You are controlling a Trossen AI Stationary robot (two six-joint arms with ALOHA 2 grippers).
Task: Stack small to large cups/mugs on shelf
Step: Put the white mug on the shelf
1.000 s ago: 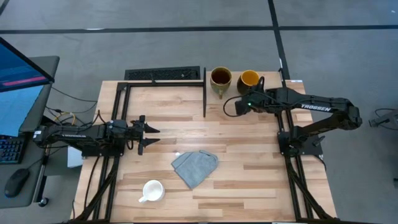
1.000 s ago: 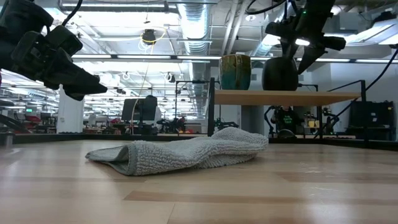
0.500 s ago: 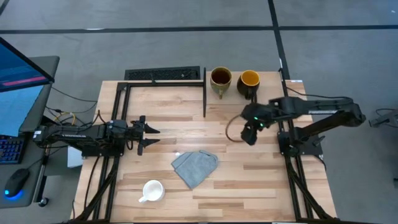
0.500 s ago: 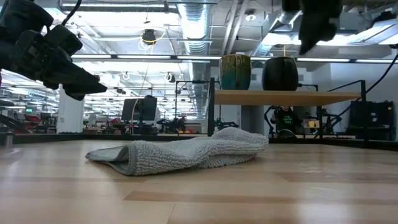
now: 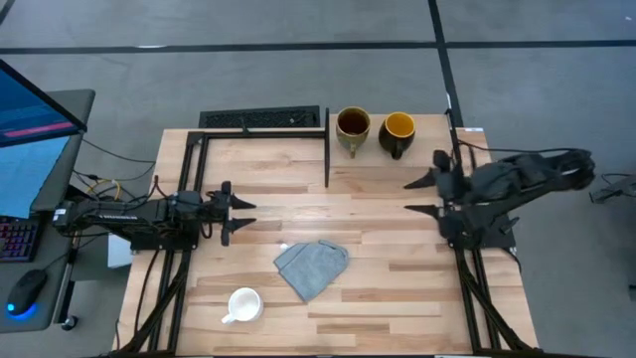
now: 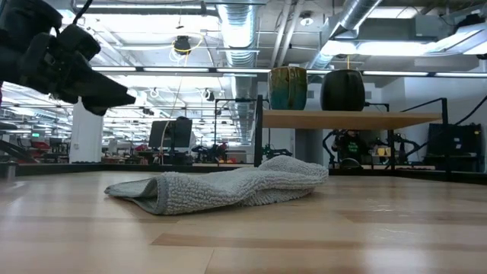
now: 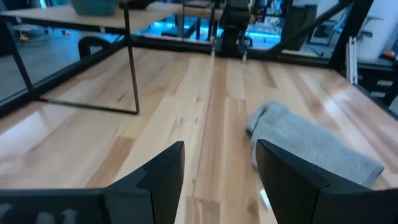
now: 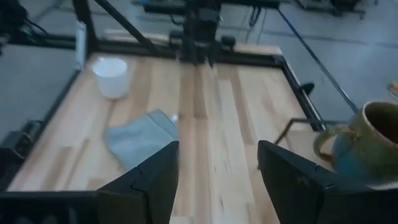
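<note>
High view: white mug (image 5: 243,304) lies at six o'clock from the open, empty left claw (image 5: 241,213) (nearer arm); open right claw (image 5: 417,195) waits far off.

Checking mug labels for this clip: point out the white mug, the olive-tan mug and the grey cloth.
white mug (image 5: 244,303), high view, on its open inside.
olive-tan mug (image 5: 353,124), high view, on its dark inside.
grey cloth (image 5: 311,267), high view, on its middle.
</note>
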